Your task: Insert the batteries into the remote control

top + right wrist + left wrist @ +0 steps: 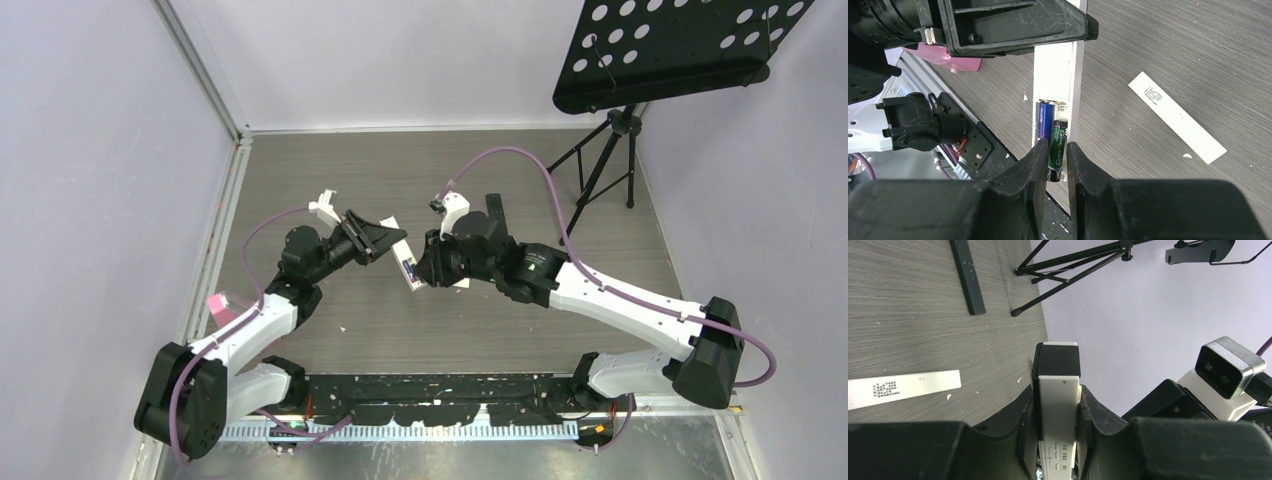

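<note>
Far left, at the edge of the worktop (420, 340), a pink object (218, 305) lying close beside the left arm. Further in, the left gripper (1056, 392), closed firmly on the remote control (1058, 410), a finger pressed to each broad face, the black end cap (1057, 360) poking out past the fingertips. Held up off the worktop between the two arms, open back turned toward the right wrist camera.

In the open compartment, two of the batteries side by side: a purple-blue battery (1045, 120) near the coil spring, and next to it a green battery (1059, 132), set a little further along the remote. Straddling the green one, the right gripper (1058, 146), parted only a sliver, a fingertip hard by each side. Cannot tell whether pinching it or merely flanking it, with no clear gap and no clear contact.

Beyond, flat on the worktop, a white strip (1178, 117) with a printed code block, well apart from the held remote. Nearby, a slim black remote (968, 275), also lying flat.

Far right, the tripod (600, 170) of a music stand (680, 50), perforated black tray overhanging the corner.
</note>
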Robot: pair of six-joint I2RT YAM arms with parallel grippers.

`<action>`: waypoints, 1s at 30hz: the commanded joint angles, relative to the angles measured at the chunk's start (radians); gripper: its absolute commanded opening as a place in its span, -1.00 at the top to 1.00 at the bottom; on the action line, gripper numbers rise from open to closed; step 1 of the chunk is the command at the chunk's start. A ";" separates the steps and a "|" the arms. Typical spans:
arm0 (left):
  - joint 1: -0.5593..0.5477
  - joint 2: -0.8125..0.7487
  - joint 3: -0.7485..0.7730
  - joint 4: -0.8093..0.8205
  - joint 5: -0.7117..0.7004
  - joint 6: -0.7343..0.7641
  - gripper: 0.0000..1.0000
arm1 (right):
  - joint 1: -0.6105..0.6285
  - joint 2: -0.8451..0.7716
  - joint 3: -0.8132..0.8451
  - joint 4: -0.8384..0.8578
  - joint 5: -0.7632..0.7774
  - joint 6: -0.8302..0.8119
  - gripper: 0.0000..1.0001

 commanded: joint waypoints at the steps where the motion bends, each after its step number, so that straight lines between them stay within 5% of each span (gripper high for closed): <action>1: 0.002 -0.006 0.010 0.088 0.003 -0.023 1.00 | 0.007 0.005 0.038 0.003 -0.005 -0.003 0.47; 6: 0.002 -0.004 0.006 0.090 0.003 -0.029 1.00 | 0.007 -0.011 0.039 0.013 -0.002 0.010 0.33; 15: 0.002 -0.021 -0.014 0.129 -0.049 -0.155 1.00 | 0.007 -0.145 -0.039 0.155 0.108 0.160 -0.51; 23: 0.002 -0.102 -0.062 0.169 -0.140 -0.321 1.00 | 0.008 -0.296 -0.241 0.450 0.236 0.368 -0.68; 30: 0.000 -0.191 -0.079 0.088 -0.246 -0.484 1.00 | 0.007 -0.308 -0.336 0.605 0.184 0.502 -0.64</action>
